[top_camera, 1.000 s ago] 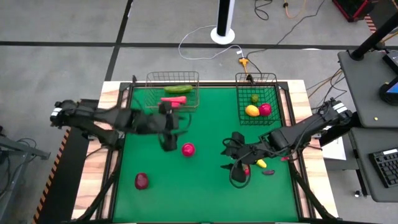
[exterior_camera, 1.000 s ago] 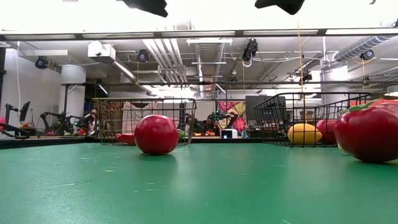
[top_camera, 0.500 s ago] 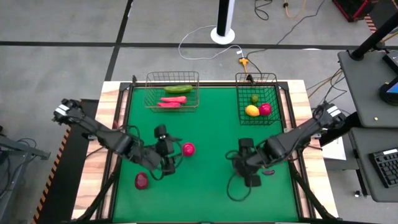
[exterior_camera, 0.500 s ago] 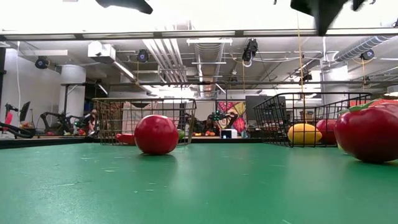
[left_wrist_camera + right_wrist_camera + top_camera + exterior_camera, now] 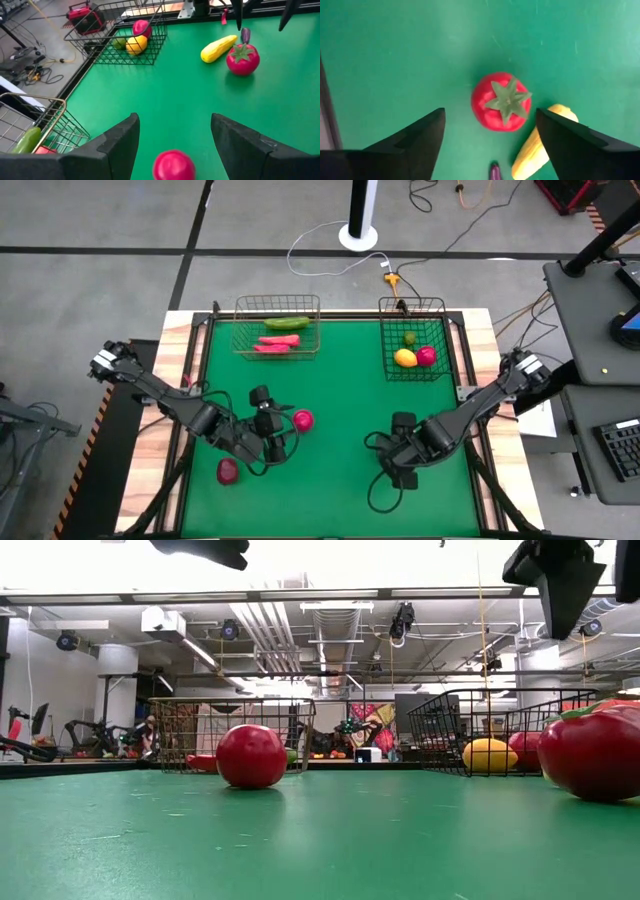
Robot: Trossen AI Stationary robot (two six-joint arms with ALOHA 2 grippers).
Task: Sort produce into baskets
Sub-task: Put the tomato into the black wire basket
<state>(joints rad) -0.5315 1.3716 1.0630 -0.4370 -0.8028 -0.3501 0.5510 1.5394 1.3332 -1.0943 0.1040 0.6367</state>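
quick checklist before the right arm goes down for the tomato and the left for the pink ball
1. Right tool open: ok.
2. Right tool over the tomato, viewed from above: ok.
3. Room around the tomato: not ok, the yellow piece lies close beside it.
4. Left tool open: ok.
5. Pink ball lined up between the left fingers: ok.
6. Black basket has room beside the lemon: ok.
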